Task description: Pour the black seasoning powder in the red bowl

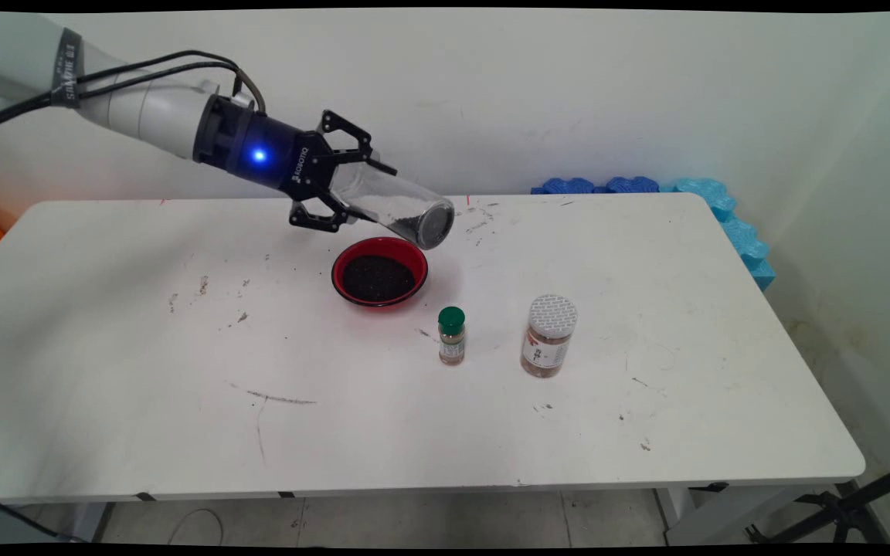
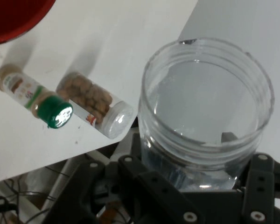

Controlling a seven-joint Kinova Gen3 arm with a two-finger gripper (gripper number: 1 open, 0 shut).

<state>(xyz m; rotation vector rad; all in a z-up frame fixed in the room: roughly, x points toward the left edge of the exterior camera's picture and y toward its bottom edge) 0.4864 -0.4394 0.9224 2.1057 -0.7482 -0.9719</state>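
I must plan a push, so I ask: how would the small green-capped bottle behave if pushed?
The green-capped bottle stands upright, narrow and tall, so it would probably tip rather than slide. Once down, its round body would likely roll. It looks small, so probably light.

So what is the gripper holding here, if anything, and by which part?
The gripper holds a clear plastic jar, tilted above the red bowl, gripped at its open mouth end, base away.
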